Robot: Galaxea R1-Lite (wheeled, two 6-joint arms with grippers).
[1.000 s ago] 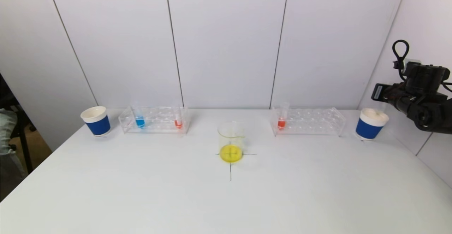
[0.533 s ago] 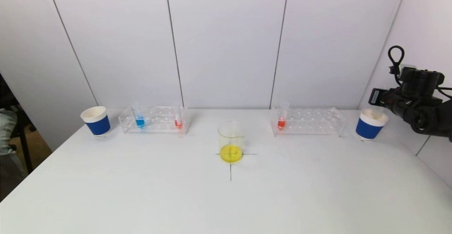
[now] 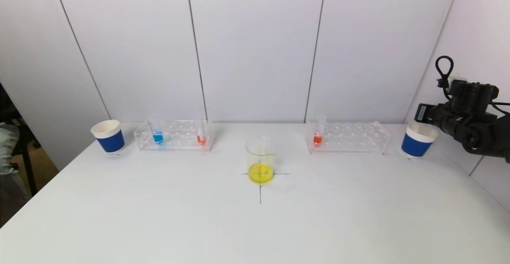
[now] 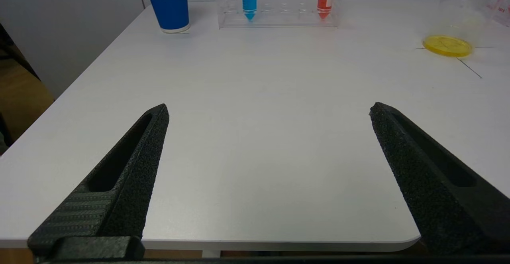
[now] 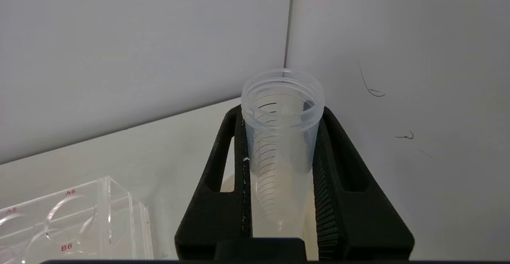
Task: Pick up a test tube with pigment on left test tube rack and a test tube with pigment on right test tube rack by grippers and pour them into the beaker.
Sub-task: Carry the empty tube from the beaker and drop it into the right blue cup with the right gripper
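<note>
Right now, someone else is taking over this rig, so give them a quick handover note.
Right gripper: shut on an empty tube, over the right cup.
Left gripper: open, holding nothing, well above the near left table edge.
Beaker: table centre on the cross mark, yellow liquid in it.
Left rack: blue tube and red tube standing in it.
Right rack: one red tube.
Done: apparently one tube poured.
Left: drop the empty tube into the cup, then probably pick and pour a left-rack tube.
</note>
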